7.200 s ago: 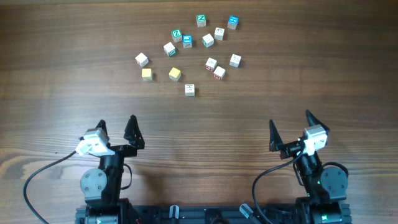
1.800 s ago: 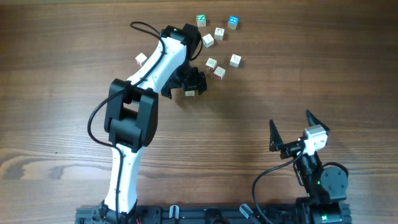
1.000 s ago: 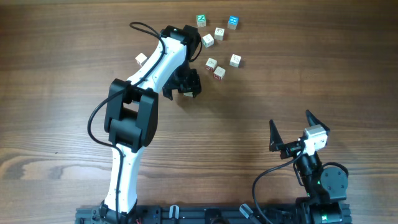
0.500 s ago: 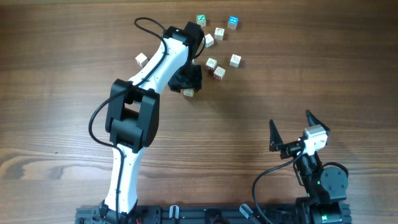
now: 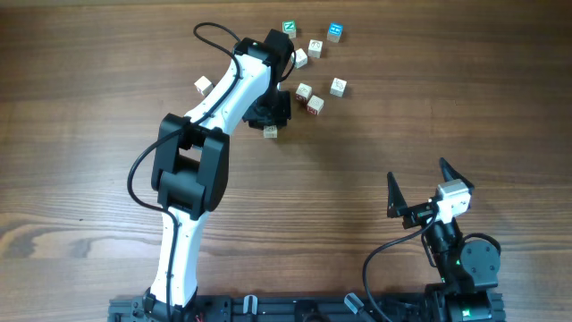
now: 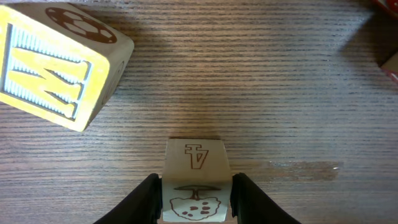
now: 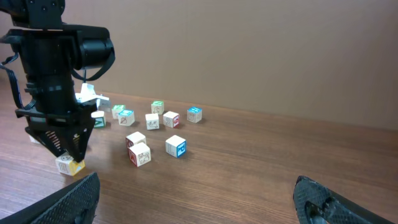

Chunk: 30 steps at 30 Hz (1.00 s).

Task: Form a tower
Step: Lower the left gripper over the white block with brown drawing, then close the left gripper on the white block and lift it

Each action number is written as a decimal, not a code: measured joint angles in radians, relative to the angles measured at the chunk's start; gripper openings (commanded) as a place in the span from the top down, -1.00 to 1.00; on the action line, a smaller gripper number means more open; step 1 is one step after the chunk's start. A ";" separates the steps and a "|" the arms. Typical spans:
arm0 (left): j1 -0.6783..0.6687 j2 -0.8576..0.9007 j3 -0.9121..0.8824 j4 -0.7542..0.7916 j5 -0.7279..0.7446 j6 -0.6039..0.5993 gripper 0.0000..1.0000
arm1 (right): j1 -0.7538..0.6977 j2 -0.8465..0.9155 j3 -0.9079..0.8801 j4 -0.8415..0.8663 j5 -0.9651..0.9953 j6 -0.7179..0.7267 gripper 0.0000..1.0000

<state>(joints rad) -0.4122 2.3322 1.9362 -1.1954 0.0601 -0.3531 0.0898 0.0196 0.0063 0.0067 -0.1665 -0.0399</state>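
Note:
No tower stands in any view; the cubes lie loose on the table. My left gripper [image 5: 268, 119] reaches down among them, its jaws closing on a pale cube [image 6: 196, 180] with brown marks, both fingers at its sides. From overhead that pale cube [image 5: 270, 131] peeks out just below the gripper. A yellow cube [image 6: 56, 62] lies close by, up and to the left in the left wrist view. My right gripper [image 5: 416, 170] stands open near the table's front right, with nothing between its fingers.
Loose cubes lie beyond the left gripper: a green one [image 5: 289, 28], a blue one [image 5: 334, 32], red-marked ones [image 5: 315, 104] and a pale one [image 5: 203, 85] to the left. The left arm's cable arcs over the table's back.
The left gripper has come down round the pale cube and its jaws are closing onto its sides. The right arm has not moved.

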 measured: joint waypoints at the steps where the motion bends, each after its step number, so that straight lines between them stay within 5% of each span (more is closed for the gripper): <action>1: 0.000 0.000 0.000 0.000 0.000 0.000 0.40 | 0.000 0.000 0.000 0.000 0.000 0.000 -1.00; 4: 0.000 0.000 0.000 -0.001 0.000 0.002 0.61 | 0.000 0.000 0.000 0.000 0.000 0.000 -0.99; 16: 0.000 -0.123 -0.002 -0.089 0.000 0.003 0.38 | 0.000 0.000 0.000 0.000 0.000 0.000 -0.99; 30: -0.068 -0.158 -0.123 -0.081 0.026 -0.079 0.38 | 0.000 0.000 0.000 0.000 0.000 0.000 -1.00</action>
<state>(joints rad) -0.4801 2.1746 1.8130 -1.2766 0.0864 -0.4320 0.0898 0.0196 0.0063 0.0067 -0.1661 -0.0399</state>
